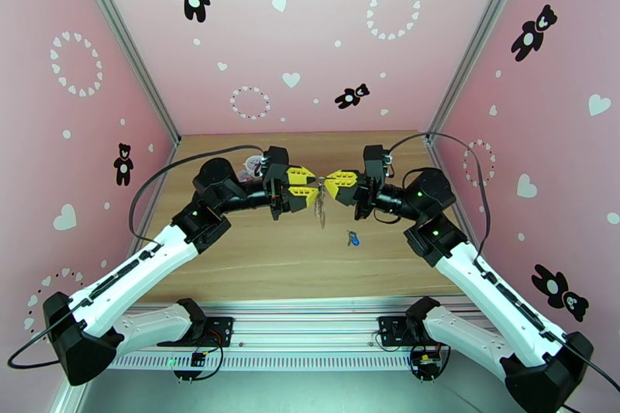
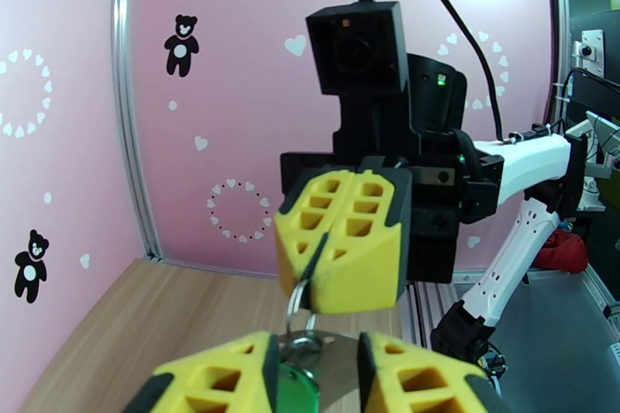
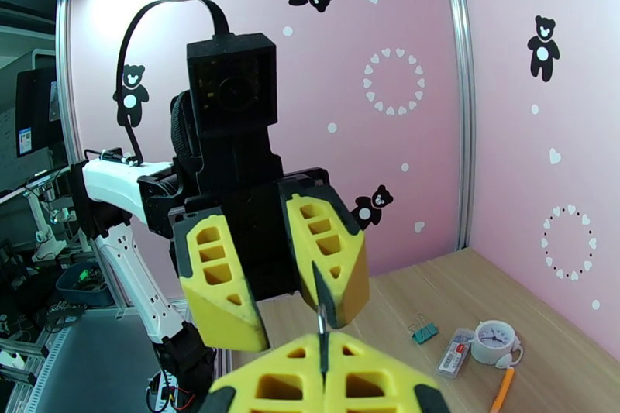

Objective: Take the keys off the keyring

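Both grippers meet in mid-air over the table's middle. My right gripper (image 1: 328, 180) (image 3: 322, 345) is shut on the thin metal ring of the keyring (image 2: 294, 304). Facing it, my left gripper (image 1: 311, 183) (image 2: 316, 349) has its fingers a little apart, and a key with a green tag (image 2: 297, 393) fills the gap below the ring. In the top view the rest of the keyring bundle (image 1: 319, 207) hangs down between the two grippers. A second key with a blue tag (image 1: 353, 238) lies loose on the table, in front of the right gripper.
Behind the left arm, near the back wall, lie a round white alarm clock, a small clear box with a red-and-white label (image 3: 455, 351), a small teal item (image 3: 422, 332) and an orange pencil (image 3: 502, 393). Pink walls close in the wooden table (image 1: 256, 267) on three sides.
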`<action>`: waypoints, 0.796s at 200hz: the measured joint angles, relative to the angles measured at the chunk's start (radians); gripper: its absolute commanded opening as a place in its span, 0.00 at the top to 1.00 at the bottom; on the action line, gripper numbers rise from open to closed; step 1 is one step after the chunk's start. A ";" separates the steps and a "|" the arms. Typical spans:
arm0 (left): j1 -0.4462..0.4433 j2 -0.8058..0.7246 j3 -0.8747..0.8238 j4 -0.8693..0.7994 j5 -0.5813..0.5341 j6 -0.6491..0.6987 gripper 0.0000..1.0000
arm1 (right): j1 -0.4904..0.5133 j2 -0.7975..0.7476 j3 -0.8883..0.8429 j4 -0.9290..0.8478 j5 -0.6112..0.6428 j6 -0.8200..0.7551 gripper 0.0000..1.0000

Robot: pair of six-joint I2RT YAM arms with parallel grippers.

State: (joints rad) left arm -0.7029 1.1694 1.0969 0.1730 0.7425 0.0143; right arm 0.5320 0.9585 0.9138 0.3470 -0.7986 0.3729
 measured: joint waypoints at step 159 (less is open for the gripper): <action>0.000 0.040 0.217 -0.486 -0.165 0.151 1.00 | 0.002 0.087 0.360 -0.655 0.027 -0.386 0.61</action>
State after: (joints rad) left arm -0.7029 1.2098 1.3136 -0.3134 0.5774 0.1650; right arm 0.5335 1.0454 1.2739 -0.3084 -0.7715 -0.0128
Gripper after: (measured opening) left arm 0.056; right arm 0.356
